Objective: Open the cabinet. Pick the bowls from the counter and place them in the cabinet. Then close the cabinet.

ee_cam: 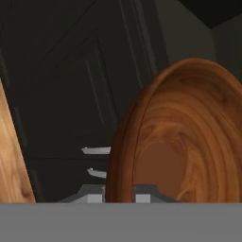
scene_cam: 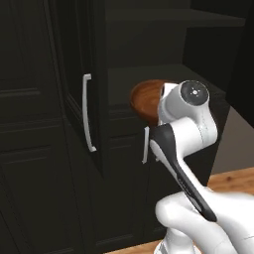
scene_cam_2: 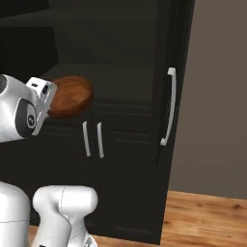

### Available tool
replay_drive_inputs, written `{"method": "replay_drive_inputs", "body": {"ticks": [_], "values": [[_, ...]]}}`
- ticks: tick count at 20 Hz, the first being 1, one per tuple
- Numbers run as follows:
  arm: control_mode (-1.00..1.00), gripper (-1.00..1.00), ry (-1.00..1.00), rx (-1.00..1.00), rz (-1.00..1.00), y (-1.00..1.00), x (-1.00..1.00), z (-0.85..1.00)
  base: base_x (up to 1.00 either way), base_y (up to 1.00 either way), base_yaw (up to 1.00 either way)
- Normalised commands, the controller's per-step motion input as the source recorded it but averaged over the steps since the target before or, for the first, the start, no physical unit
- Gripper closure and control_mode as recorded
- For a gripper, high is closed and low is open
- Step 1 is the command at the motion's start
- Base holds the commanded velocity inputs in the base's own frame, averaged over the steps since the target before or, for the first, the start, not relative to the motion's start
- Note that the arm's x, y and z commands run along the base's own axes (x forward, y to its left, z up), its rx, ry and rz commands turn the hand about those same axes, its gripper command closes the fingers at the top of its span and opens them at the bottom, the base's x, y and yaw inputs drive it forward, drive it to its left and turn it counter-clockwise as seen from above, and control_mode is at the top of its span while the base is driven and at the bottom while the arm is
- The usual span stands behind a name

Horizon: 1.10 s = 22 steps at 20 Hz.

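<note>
Fingers of the gripper (ee_cam: 119, 197) are clamped on the rim of the reddish-brown wooden bowl (ee_cam: 179, 142); in the hand view the rim runs down between the two tips, one on the outer wall and one on the inner side. The bowl stands on edge from the fingers, its hollow turned to one side of them.

In the left base view the bowl (scene_cam: 145, 99) sticks out beyond the wrist, toward the open cabinet (scene_cam: 149, 49), level with the front edge of a dark inner shelf (scene_cam: 163, 74). Whether it touches the shelf cannot be told. In the right base view the bowl (scene_cam_2: 70, 95) sits just past the hand, in front of the same shelf (scene_cam_2: 116, 77).

Beyond and to either side of the fingers the tall black doors stand swung open, each with a long white bar handle (scene_cam: 87, 112) (scene_cam_2: 169, 106). Below the fingers are the lower doors with their short handles (scene_cam_2: 92, 140). Wooden flooring (scene_cam_2: 202, 217) lies beneath.
</note>
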Motion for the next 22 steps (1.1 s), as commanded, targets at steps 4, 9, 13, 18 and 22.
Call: {"method": "replay_drive_inputs", "body": {"ticks": [4,9,13,18,22], "values": [[-1.0,1.0,-0.03,-0.08,0.02,0.07,0.0,0.25,0.0,0.0,0.0],[-1.0,1.0,0.0,0.07,0.01,-0.19,0.5,0.06,0.0,0.0,0.0],[-1.0,1.0,-0.07,0.16,0.07,-0.38,0.72,0.19,0.0,0.0,0.0],[-1.0,1.0,-0.13,0.14,0.06,-0.16,0.55,0.03,0.0,0.0,0.0],[-1.0,1.0,-0.03,0.02,0.0,0.27,0.52,0.0,0.0,0.0,0.0]]}}
